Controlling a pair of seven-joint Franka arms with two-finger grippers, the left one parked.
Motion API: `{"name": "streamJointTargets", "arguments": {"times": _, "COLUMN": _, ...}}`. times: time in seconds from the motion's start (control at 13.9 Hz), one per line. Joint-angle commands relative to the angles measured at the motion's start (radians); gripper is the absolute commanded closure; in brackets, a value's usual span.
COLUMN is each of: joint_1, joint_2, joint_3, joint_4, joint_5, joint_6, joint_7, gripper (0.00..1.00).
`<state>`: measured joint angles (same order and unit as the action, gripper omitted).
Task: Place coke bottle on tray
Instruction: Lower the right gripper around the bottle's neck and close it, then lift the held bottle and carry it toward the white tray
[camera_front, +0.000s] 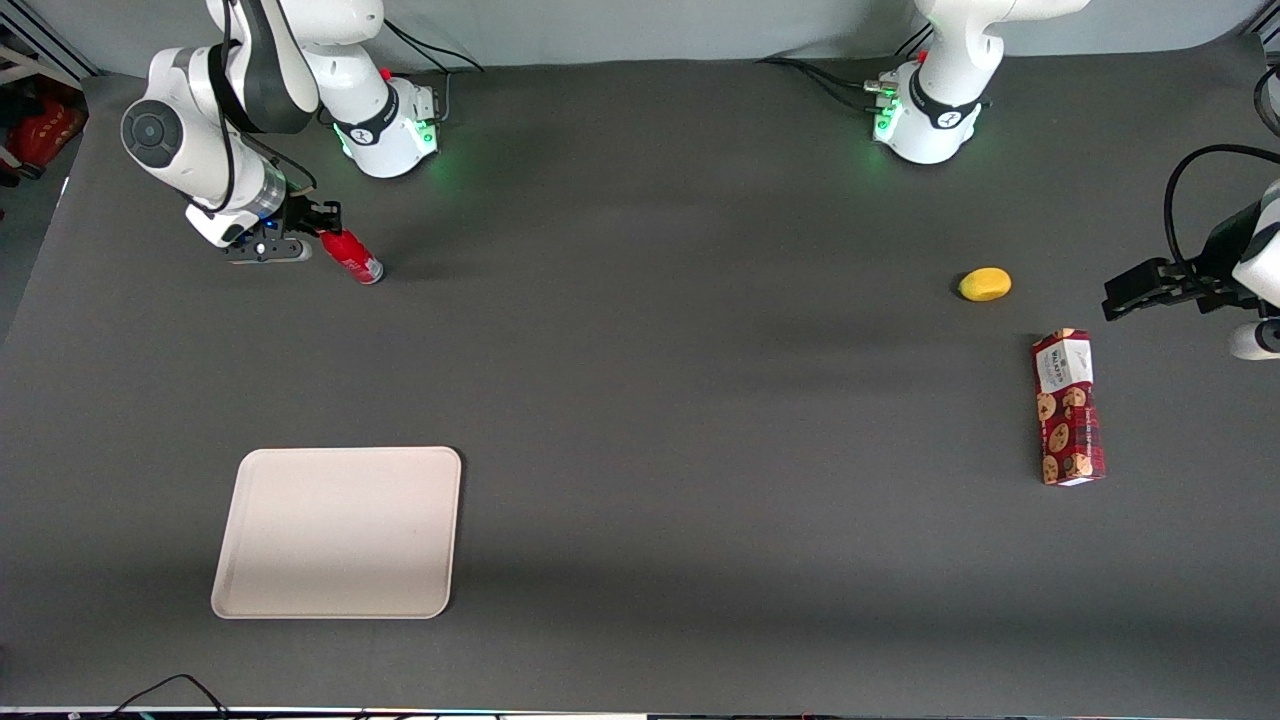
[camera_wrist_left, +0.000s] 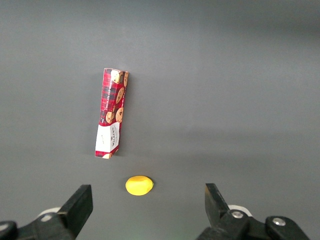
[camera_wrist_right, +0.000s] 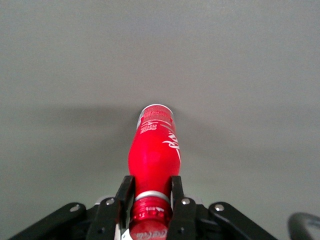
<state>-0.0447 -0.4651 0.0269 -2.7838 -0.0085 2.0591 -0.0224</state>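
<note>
Coke bottle (camera_wrist_right: 152, 150): small slim red plastic bottle, white lettering, silvery base, red cap; tilted, clamped at the neck by the black two-finger gripper (camera_front: 322, 222) near the working arm's base. Nearer the front camera, well apart from it: large flat off-white rectangular tray (camera_front: 338, 532) with low rim.

Tool (camera_wrist_right: 150, 200) fingers (camera_wrist_right: 125, 192) clamp coke bottle (camera_wrist_right: 154, 150) neck, base pointing away.
</note>
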Motion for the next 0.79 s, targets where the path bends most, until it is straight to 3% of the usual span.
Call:
{"name": "streamJointTargets", "arguments": {"times": 0.0, "joint_1": 0.0, "joint_2": -0.033, "joint_3": 0.019, "joint_4": 0.091, "joint_5": -0.004, "joint_6": -0.097, "joint_7": 0.021, "gripper": 1.0}}
{"name": "streamJointTargets", "arguments": {"times": 0.36, "joint_1": 0.0, "joint_2": 0.077, "joint_3": 0.054, "joint_4": 0.442, "joint_5": -0.005, "joint_6": -0.256, "joint_7": -0.048, "gripper": 1.0}}
{"name": "streamJointTargets", "arguments": {"times": 0.72, "joint_1": -0.066, "joint_2": 0.409, "joint_3": 0.019, "joint_4": 1.009, "joint_5": -0.016, "joint_6": -0.494, "joint_7": -0.318, "gripper": 1.0}}
